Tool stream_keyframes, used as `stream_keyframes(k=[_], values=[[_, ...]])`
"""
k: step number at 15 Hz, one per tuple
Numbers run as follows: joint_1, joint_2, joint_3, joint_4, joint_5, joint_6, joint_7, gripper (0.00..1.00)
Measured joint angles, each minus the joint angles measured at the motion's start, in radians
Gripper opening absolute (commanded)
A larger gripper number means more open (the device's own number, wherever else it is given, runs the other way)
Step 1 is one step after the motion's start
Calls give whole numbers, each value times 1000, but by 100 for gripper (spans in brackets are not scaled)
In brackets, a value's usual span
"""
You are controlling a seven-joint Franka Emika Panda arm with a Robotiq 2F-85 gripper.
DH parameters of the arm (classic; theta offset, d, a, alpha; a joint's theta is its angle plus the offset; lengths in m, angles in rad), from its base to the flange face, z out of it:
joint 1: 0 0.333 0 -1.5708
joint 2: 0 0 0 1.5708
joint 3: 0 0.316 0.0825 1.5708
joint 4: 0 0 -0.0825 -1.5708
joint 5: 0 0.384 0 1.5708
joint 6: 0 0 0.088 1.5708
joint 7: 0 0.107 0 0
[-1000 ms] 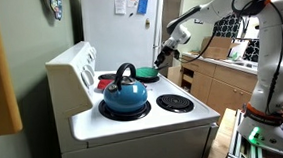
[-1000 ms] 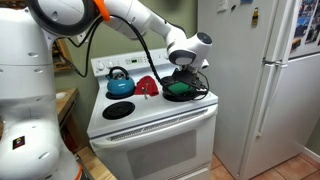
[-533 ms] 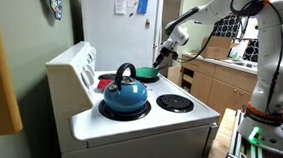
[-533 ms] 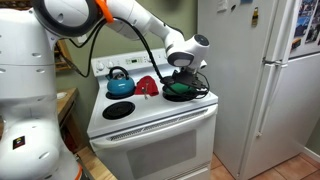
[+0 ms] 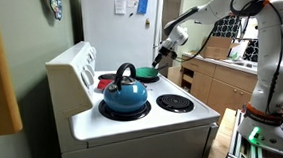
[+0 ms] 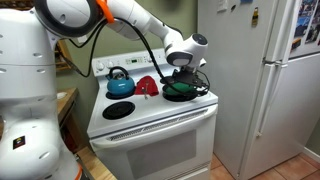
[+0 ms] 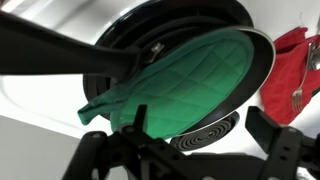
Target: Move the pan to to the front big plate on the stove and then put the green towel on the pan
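Reading across the stove (image 6: 150, 140) from the left, you have the blue kettle (image 6: 119, 82) on the rear burner, with an empty coil burner (image 6: 118, 110) in front of it on the white tabletop (image 6: 160, 106). Just right of the kettle lies a red cloth (image 6: 147, 86). Next comes the black pan (image 6: 190, 96), sitting on the right-hand half of the tabletop over a coil. That is the front burner. The green towel (image 7: 195, 72) lies inside the pan and covers most of its base. One corner droops over the rim beside the long black handle (image 7: 55, 58). Your gripper (image 6: 184, 70) hangs just above the pan. In the wrist view its fingers (image 7: 97, 155) are spread wide, with nothing gripped between them. At the far right stands the white fridge (image 6: 255, 90). In an exterior view the arm (image 5: 217, 9) reaches in from the right, down to the pan.
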Motion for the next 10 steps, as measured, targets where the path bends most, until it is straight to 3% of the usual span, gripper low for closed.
stream_keyframes(k=[3, 10], values=[[0, 0, 11, 12, 13, 43, -43, 100], [19, 30, 35, 15, -1, 299, -135, 100]])
